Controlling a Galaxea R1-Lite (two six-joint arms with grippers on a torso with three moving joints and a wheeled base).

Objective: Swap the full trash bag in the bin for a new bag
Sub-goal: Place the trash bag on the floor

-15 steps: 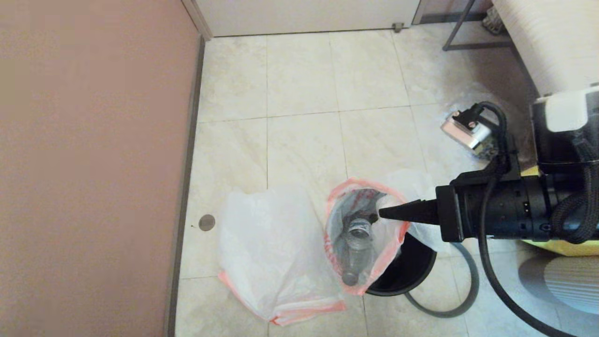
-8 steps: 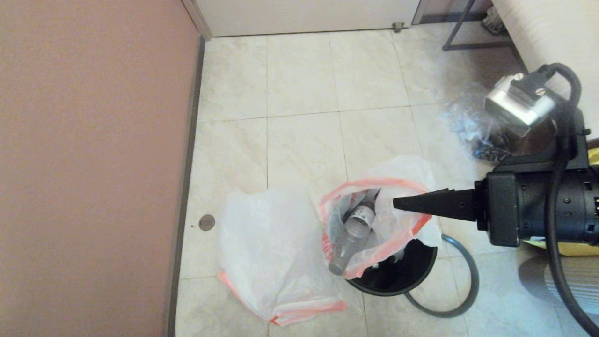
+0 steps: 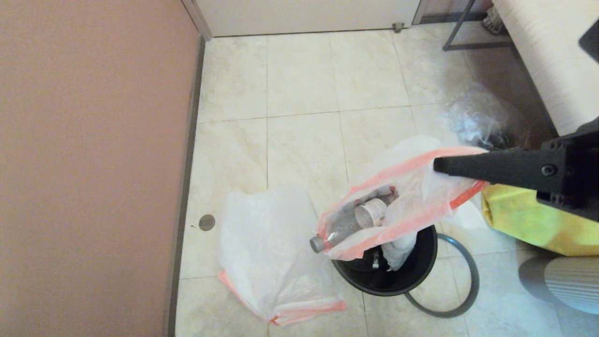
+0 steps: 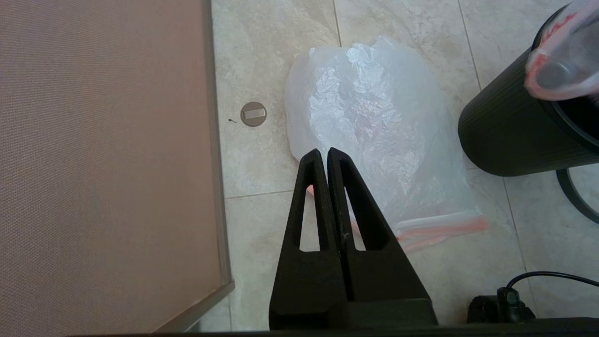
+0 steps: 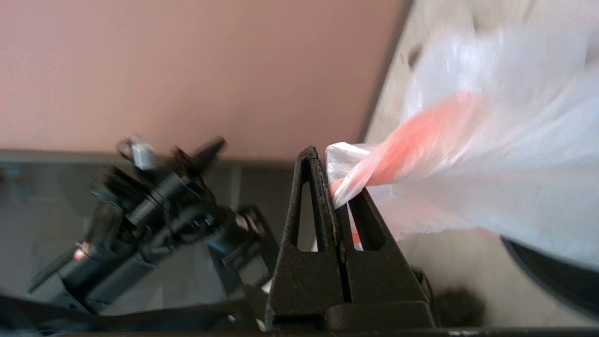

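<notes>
Lifted higher than a moment ago: the full trash bag (image 3: 402, 201), now tipped and mostly up out of the bin (image 3: 412, 276), with a bottle (image 3: 334, 231) poking out of its open mouth and close to slipping out. Pinched tight on the bag's pink hem, off to the robot's right of the bin: the right gripper (image 3: 437, 164), with the bag hanging down and to the left from its tips. Waiting flat on the floor just left of the bin: the new bag (image 3: 269, 248), under the left gripper (image 4: 326, 154), fingers pressed together on nothing.

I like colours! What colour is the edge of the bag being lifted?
Pink-orange, on the full trash bag; the head view shows it best.
</notes>
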